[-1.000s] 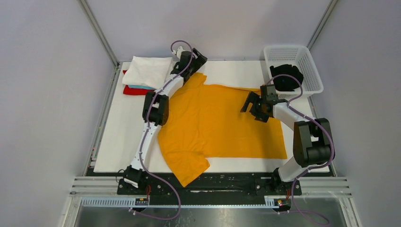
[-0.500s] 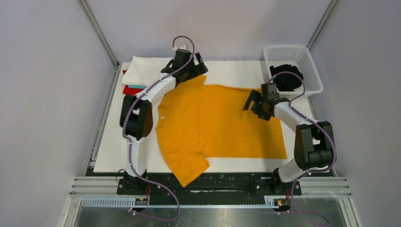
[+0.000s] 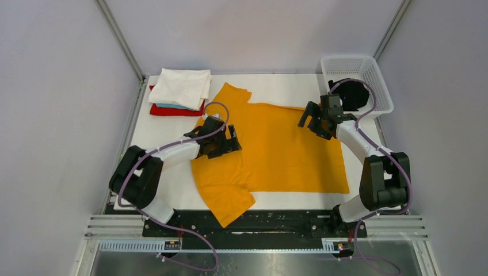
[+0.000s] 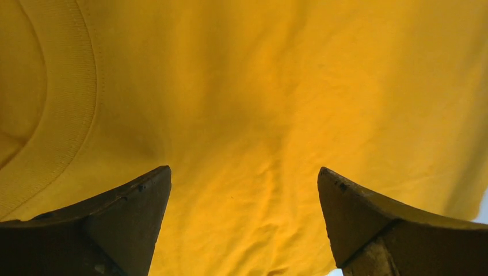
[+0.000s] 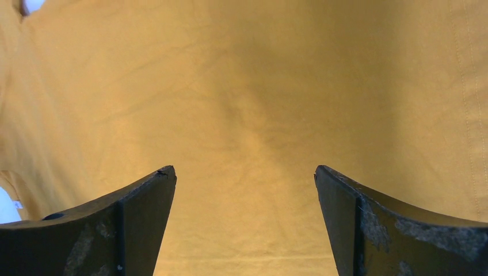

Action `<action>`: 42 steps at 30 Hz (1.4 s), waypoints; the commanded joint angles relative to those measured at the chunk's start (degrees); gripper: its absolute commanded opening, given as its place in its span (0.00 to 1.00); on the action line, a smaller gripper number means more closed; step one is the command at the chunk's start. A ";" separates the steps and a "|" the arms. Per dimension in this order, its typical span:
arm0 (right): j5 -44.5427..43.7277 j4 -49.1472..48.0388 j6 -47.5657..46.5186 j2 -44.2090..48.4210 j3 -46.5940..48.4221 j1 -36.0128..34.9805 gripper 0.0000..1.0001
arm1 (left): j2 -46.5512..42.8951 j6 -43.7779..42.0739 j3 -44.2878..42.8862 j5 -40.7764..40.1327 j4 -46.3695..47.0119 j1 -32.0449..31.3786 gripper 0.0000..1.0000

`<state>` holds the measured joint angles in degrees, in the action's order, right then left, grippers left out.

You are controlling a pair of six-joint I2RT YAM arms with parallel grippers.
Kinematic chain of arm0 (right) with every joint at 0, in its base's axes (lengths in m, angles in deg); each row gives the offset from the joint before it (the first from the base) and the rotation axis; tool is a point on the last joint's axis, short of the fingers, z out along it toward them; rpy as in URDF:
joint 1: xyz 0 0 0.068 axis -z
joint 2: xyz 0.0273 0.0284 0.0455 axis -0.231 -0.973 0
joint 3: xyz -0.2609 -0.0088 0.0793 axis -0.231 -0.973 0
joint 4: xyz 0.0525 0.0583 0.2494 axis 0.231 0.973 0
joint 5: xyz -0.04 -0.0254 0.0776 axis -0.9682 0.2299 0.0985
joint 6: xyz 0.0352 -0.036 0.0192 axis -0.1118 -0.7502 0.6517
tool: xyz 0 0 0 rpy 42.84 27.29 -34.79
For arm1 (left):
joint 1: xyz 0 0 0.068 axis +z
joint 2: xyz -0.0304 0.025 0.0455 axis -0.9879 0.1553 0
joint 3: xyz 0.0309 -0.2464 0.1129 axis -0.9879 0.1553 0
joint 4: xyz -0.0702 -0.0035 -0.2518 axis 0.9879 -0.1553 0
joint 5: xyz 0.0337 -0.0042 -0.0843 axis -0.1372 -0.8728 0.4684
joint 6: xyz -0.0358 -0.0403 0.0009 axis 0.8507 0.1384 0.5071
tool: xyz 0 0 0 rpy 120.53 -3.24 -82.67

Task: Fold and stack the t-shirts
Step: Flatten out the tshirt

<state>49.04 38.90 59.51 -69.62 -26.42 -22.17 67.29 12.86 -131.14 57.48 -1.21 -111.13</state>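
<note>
Top external view: a mustard-yellow t-shirt (image 3: pixel 282 149) lies spread flat across the middle of the white desk (image 3: pixel 288 83), neck to the left and hem to the right, one sleeve pointing to the far side and the other reaching past the desk's near edge. The left end effector (image 3: pixel 229 145) sits low over the shirt's left part by the neck, and the left wrist view shows its two fingers (image 4: pixel 132 213) set wide apart with only yellow cloth between them and the ribbed collar (image 4: pixel 69 103) off to the left. The right end effector (image 3: pixel 305 119) hangs over the shirt's far right part, and in the right wrist view its fingers are likewise spread apart, gripping nothing, with lightly creased cloth beyond them. Whether either one touches the cloth cannot be told. At the far left corner a folded white t-shirt (image 3: pixel 181 86) tops a stack, with a light-blue t-shirt (image 3: pixel 172 106) and a red t-shirt (image 3: pixel 167 110) showing beneath it. At the far right corner a black t-shirt (image 3: pixel 351 95) lies bunched in a white lattice basket (image 3: pixel 357 60).
</note>
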 commanded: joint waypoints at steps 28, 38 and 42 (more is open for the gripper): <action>2.11 2.84 2.01 -18.41 20.65 1.01 0.99 | -18.53 0.88 8.56 -2.82 -11.61 7.15 0.99; -1.91 7.86 -1.19 -6.37 6.29 -9.24 0.99 | -11.76 -0.34 -3.83 -4.19 -10.49 3.60 0.99; 2.40 6.76 -2.38 -8.40 5.20 -11.09 0.99 | -4.27 -0.07 -8.21 -3.58 -9.80 3.57 0.99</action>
<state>48.84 45.48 58.68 -76.68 -20.08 -32.47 56.91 13.32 -135.30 54.22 -12.32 -107.57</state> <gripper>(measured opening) 0.993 0.990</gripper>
